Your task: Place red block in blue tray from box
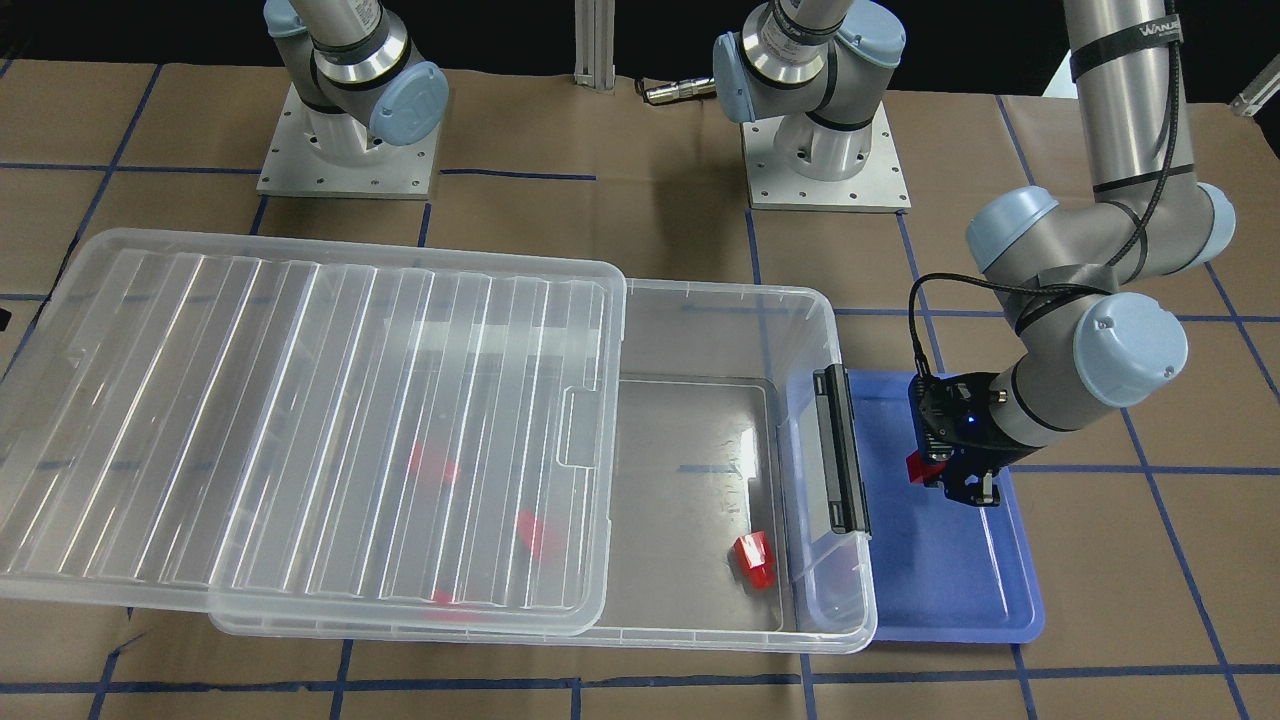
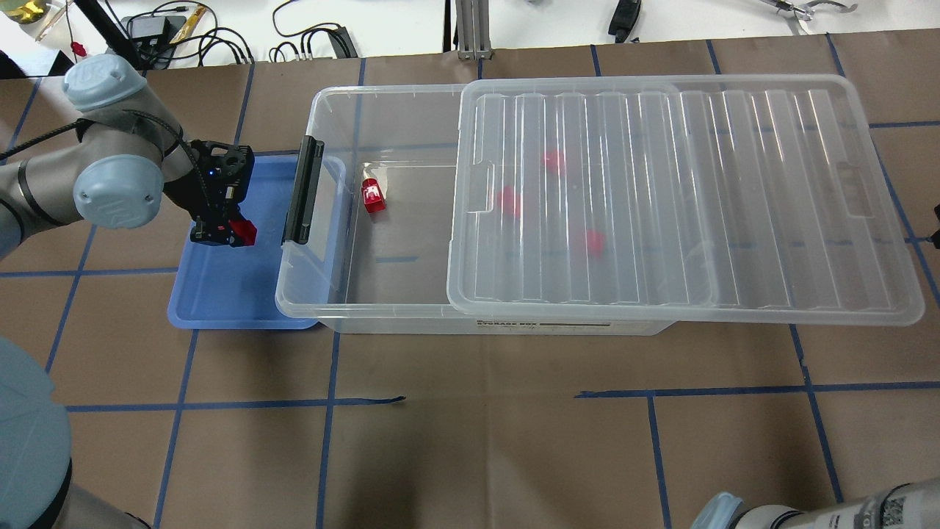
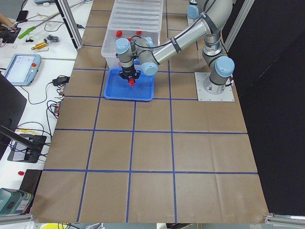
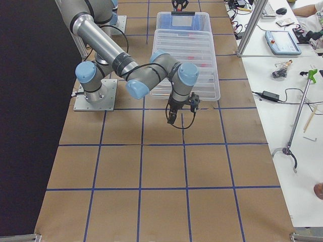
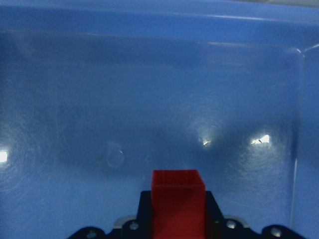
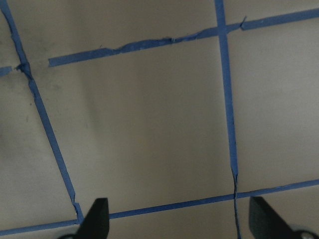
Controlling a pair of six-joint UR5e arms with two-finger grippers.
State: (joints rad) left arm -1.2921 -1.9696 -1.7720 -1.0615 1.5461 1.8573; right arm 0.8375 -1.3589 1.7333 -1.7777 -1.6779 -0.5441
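Observation:
My left gripper (image 1: 940,474) is shut on a red block (image 1: 922,467) and holds it over the blue tray (image 1: 960,590), which lies beside the latch end of the box (image 1: 720,300). In the left wrist view the block (image 5: 178,196) sits between the jaws, close above the tray floor (image 5: 149,74). From overhead the held block (image 2: 243,232) hangs over the tray's middle (image 2: 220,294). Another red block (image 1: 753,560) lies in the uncovered part of the box. My right gripper (image 6: 179,219) is open and empty over bare brown table.
The ribbed clear lid (image 1: 300,420) is slid sideways and covers most of the box; three more red blocks (image 1: 432,465) show blurred beneath it. The black latch bar (image 1: 838,450) stands between box and tray. Blue tape lines (image 6: 224,99) cross the table.

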